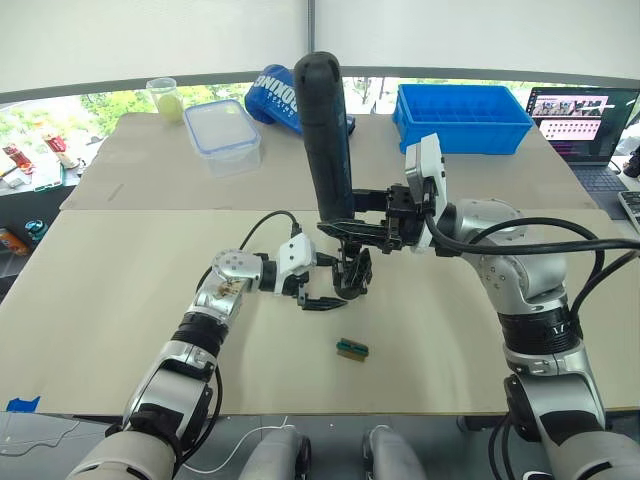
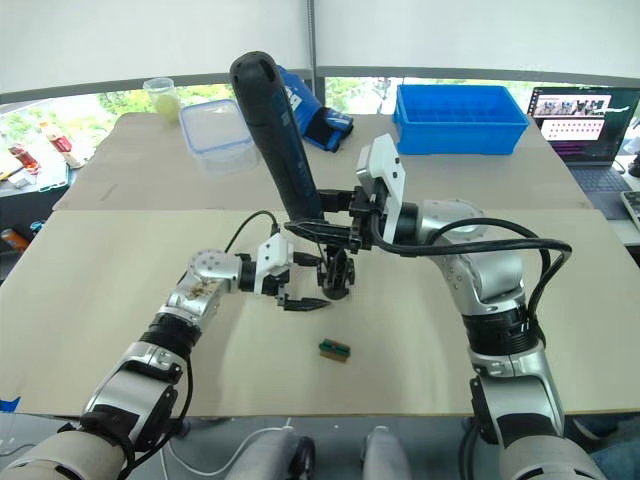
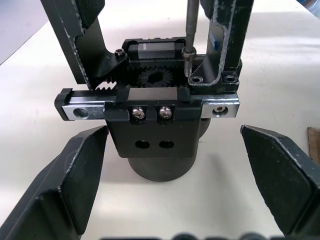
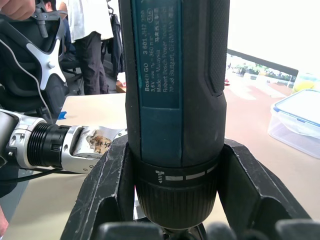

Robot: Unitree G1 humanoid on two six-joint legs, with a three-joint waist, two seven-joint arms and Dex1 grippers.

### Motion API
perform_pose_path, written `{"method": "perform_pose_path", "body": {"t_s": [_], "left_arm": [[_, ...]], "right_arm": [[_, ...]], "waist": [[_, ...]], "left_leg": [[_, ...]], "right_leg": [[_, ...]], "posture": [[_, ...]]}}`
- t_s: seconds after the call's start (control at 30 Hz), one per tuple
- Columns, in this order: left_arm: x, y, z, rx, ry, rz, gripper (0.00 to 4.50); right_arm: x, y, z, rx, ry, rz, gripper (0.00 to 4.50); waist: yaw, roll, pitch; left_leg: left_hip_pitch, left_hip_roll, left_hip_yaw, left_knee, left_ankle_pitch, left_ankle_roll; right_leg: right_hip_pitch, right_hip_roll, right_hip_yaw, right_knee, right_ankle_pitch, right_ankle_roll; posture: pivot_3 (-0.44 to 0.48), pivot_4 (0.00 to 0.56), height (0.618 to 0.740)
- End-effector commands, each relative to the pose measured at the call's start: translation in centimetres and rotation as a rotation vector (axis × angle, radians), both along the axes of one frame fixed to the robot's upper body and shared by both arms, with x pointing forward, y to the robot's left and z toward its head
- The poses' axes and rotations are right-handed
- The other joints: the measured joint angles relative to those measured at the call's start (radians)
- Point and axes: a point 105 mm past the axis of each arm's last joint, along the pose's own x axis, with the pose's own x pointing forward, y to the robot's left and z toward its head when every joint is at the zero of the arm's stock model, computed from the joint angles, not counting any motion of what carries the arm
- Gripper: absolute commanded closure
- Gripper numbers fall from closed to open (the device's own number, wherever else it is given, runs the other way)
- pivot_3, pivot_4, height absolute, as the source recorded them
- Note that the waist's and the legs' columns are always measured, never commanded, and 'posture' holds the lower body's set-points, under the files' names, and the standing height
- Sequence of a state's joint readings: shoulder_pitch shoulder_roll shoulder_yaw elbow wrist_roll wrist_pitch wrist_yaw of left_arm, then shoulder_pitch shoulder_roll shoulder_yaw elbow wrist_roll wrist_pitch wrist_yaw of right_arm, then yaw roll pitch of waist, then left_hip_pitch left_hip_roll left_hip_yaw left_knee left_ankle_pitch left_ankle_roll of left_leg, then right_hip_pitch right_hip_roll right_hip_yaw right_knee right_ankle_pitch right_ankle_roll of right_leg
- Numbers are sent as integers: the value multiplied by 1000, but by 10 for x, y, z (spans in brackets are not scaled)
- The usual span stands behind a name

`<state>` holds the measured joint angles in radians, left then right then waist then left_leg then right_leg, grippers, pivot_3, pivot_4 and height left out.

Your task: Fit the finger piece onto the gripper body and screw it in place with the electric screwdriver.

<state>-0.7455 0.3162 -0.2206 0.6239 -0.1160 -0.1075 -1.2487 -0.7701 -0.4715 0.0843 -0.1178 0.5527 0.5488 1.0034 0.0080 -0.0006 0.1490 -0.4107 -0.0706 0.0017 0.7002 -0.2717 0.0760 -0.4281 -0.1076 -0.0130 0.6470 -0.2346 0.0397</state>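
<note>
Gripper body [image 3: 160,127] stands on the worktop [image 1: 120,290] between our left end effector's [image 1: 318,290] spread fingers. Our right end effector [image 1: 375,232], clamped on the electric screwdriver [image 1: 326,140], has its bit on a screw; next, we drive it straight down.

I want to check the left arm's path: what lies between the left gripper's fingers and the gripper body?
Nothing: the left wrist view shows bare table between each open finger of the left gripper and the gripper body.

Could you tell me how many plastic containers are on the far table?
3: a clear lidded box, a small cup at its left, and a blue bin on the right. Others may be hidden.
</note>
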Motion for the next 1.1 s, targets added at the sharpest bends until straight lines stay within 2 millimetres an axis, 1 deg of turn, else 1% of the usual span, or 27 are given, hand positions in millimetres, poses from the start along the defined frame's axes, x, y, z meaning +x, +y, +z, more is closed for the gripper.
{"method": "perform_pose_path", "body": {"t_s": [0.03,0.57,0.77,1.1], "left_arm": [[-2,-2,8,-1,-49,-21,0],[0,-3,9,-5,-52,-20,0],[0,-3,9,-4,-52,-19,0],[0,-3,9,-6,-52,-18,0]], "right_arm": [[-6,-4,19,33,-82,7,2581],[-9,-5,14,31,-59,12,2581],[-11,-3,17,42,-64,19,2581],[-14,0,27,51,-80,27,2581]], "waist": [[0,0,0],[0,0,0],[0,0,0],[0,0,0]], "left_leg": [[0,0,0,0,0,0],[0,0,0,0,0,0],[0,0,0,0,0,0],[0,0,0,0,0,0]], "right_leg": [[0,0,0,0,0,0],[0,0,0,0,0,0],[0,0,0,0,0,0],[0,0,0,0,0,0]], "posture": [[0,150,740],[0,150,740],[0,150,740],[0,150,740]]}}
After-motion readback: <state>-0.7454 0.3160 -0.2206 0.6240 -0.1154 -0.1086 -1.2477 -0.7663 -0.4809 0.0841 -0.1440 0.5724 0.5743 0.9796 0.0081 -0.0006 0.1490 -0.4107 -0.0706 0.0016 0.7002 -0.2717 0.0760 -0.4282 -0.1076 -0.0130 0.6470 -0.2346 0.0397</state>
